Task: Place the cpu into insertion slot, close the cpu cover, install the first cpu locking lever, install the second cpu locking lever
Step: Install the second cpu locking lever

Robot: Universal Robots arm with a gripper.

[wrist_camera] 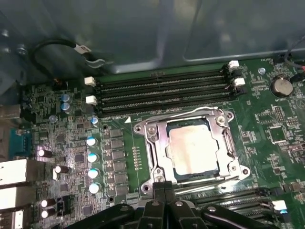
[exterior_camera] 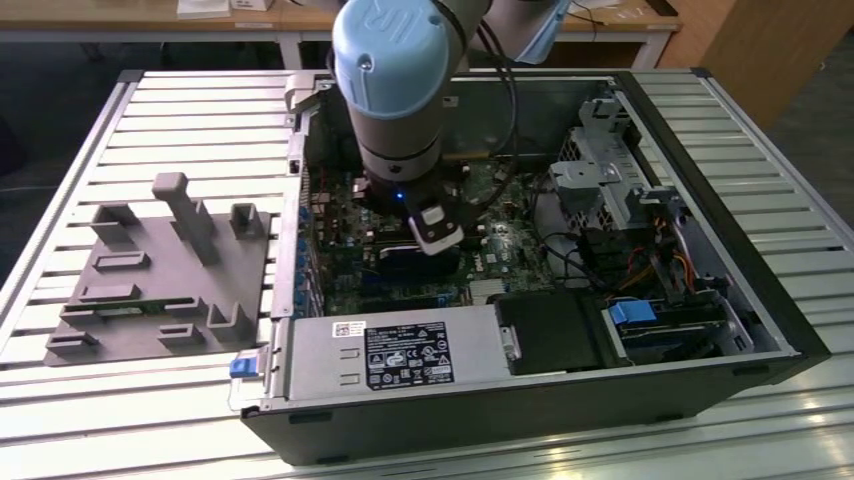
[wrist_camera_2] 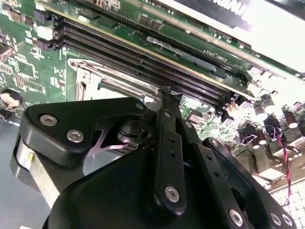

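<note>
Cpu [wrist_camera: 193, 149] sits in the insertion slot [wrist_camera: 157, 157], cpu cover [wrist_camera: 224, 138] down around it.
Fingers [wrist_camera: 164, 193] pressed together, empty, at the socket's edge; exterior view shows the open computer case [exterior_camera: 747, 250].

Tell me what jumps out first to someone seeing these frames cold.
The pale blue robot arm plunging into the open computer case in the exterior view, its gripper low over the motherboard. Next, in the first wrist view, the cpu seated in the insertion slot, framed by the silver cpu cover, with the gripper's black fingers pressed together at the socket's near edge. A grey fixture tray sits outside the case, on the exterior view's left.
</note>
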